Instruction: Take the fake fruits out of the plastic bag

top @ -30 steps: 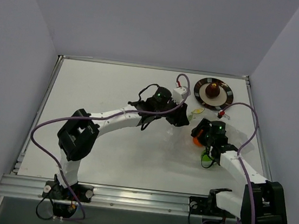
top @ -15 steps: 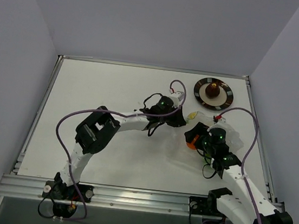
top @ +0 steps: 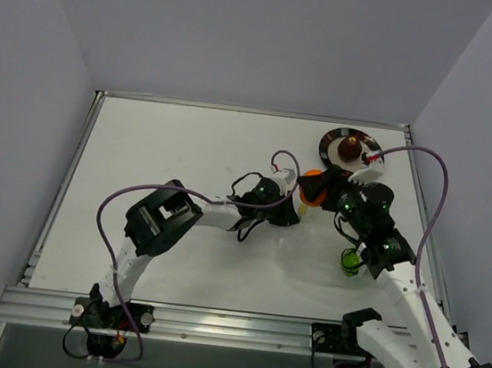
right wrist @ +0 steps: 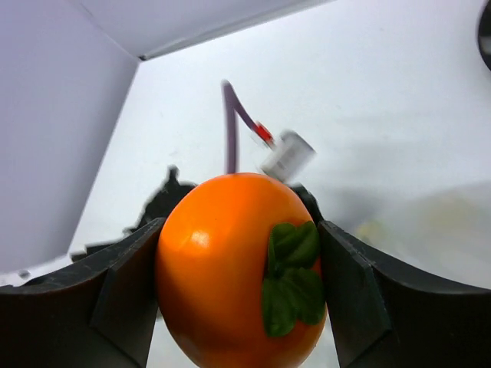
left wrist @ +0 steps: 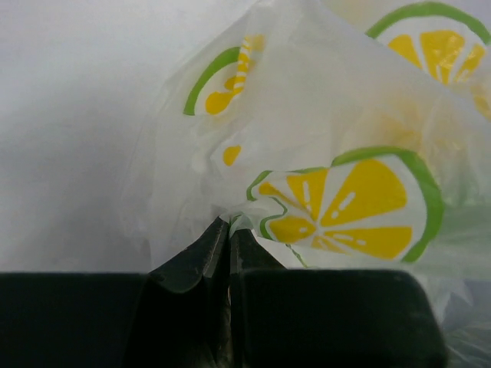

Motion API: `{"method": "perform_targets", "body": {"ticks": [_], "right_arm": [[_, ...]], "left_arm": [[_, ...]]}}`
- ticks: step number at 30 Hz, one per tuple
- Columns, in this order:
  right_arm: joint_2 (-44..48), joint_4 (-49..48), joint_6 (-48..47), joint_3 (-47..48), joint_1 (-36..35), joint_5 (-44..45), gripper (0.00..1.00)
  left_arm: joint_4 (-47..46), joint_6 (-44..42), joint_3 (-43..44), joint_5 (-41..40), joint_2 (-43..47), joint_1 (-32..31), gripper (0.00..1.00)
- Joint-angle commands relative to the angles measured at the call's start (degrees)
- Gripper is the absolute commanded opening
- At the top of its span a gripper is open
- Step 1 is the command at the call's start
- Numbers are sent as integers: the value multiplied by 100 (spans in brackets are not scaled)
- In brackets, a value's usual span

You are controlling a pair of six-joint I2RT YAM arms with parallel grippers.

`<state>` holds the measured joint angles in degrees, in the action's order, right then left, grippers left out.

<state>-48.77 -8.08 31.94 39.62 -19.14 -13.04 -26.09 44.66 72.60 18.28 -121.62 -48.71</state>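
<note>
Two sets of jaws, both full. My right jaws clamp a glossy orange plastic fruit with a green leaf [right wrist: 230, 299], just near and left of the round dark-rimmed plate [top: 326, 142] at the table's [top: 160, 155] far right. My left jaws pinch narrow on a fold of the clear thin-film bag printed with citrus slices [left wrist: 322, 115]. A bright green plastic fruit [top: 349, 261] sits nearer, beside my right arm.

plate [top: 329, 146] far right on tabletop [top: 160, 155], first fruit [top: 350, 147] on it. second fruit [right wrist: 222, 291] in right pincer [top: 313, 190], just near-left of plate. plastic bag [left wrist: 330, 115] nearer than plate, left pincer [left wrist: 229, 230] pinching its edge. third fruit [top: 348, 260] well near of plate.
</note>
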Motion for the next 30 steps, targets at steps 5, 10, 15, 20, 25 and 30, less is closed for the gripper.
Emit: {"method": "perform_targets", "body": {"ticks": [5, 10, 15, 20, 25, 30], "right_arm": [[-1500, -1126, 32, 1196, 331, 220, 26], [-2975, -846, -557, 2066, 691, 1821, 26], [-4104, -739, -988, 2498, 815, 2270, 27], [-5026, -845, -1181, 2876, 876, 2516, 27], [-5711, -906, -1340, 3280, 964, 2605, 27], [-6196, -924, -1445, 3658, 1070, 2727, 27]], "left_arm": [[-591, 148, 88, -132, 209, -560, 2], [-696, 174, 0, -176, 226, -605, 2], [-608, 95, -70, -220, 341, -570, 2], [-704, 121, -158, -97, 385, -464, 2], [-828, 95, -272, -27, 482, -376, 2], [-898, 95, -246, 122, 464, -376, 2]]}}
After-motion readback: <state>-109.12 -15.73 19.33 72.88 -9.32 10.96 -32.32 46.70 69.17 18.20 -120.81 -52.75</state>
